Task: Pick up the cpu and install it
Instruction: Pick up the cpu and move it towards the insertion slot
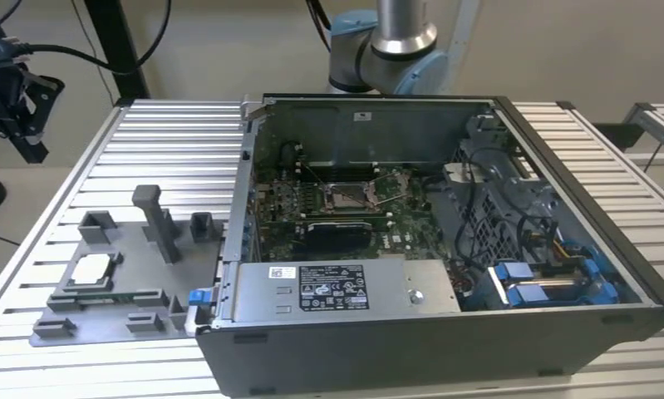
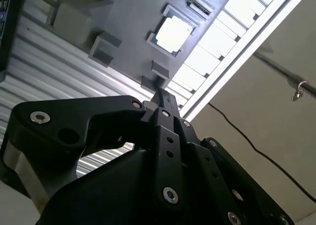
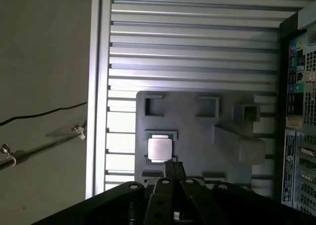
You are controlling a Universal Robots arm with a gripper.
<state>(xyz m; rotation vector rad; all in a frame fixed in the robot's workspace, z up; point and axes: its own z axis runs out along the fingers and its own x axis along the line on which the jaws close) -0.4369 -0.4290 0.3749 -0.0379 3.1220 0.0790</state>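
- cpu (image 3: 160, 149) sits in its pocket on the grey fixture plate (image 3: 197, 136), on the slatted tabletop (image 3: 197, 47)
- jaws pinched together, nothing in them, well above the cpu

Ribbed metal worktop (image 1: 165, 141), slats running across. Grey fixture plate (image 1: 132, 283) lies flat on it at the exterior view's left. Open computer case (image 1: 420, 353) sits just beside the plate, toward the exterior view's right.

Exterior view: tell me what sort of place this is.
Probably a robotics lab bench: an open computer case sits on a ribbed metal table, a grey fixture plate holds the cpu, and a robot arm stands behind.
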